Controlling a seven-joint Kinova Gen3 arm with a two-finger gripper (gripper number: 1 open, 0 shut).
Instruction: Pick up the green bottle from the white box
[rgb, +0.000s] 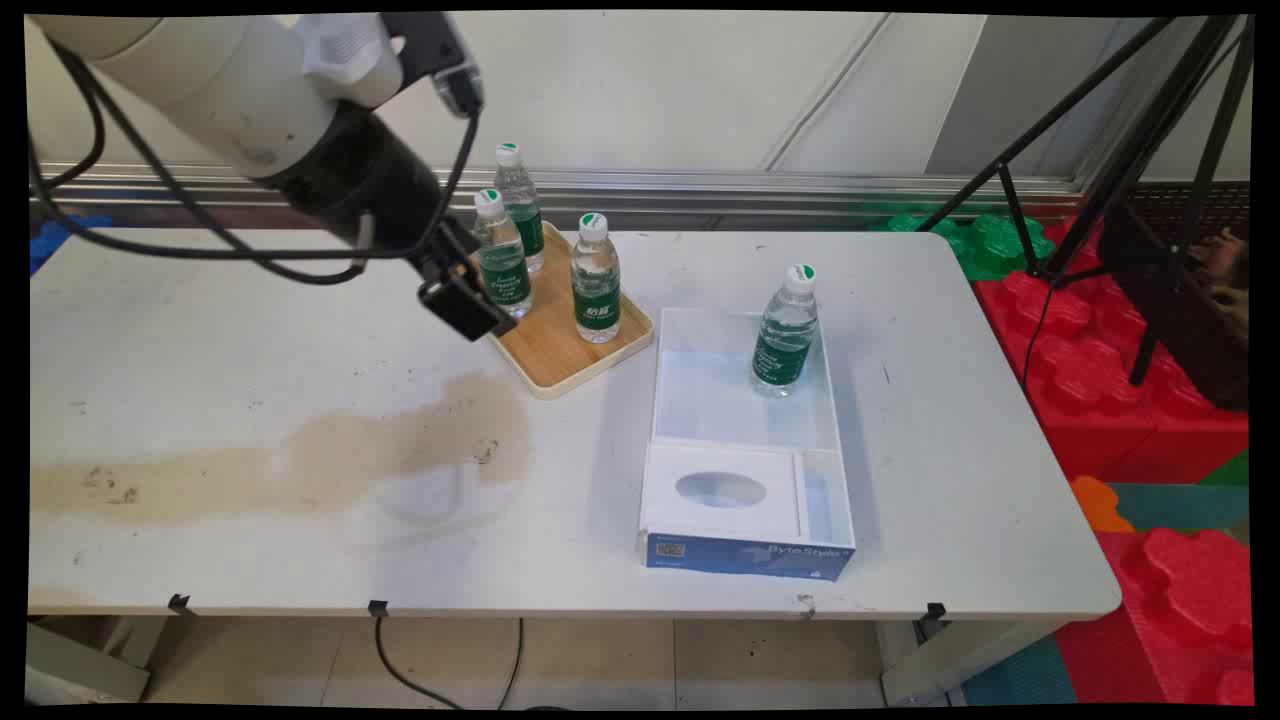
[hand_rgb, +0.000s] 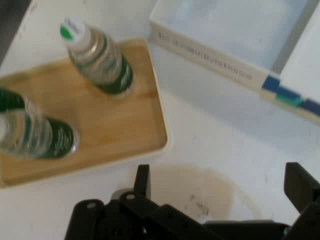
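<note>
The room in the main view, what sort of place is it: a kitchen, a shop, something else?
Most likely a robotics lab or test room. A white robot arm with hanging cables reaches over a stained white table, a black tripod stands at its right, and red foam play blocks cover the floor there.

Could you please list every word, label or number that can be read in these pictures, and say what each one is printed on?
"Byte Style": white lettering on the blue front face of the white box.
Square code mark at that face's left end: too small to read.
Green labels on the four water bottles: white print, too small to read.
Grey lettering along the box's side wall in the hand view: blurred, unreadable.
</note>
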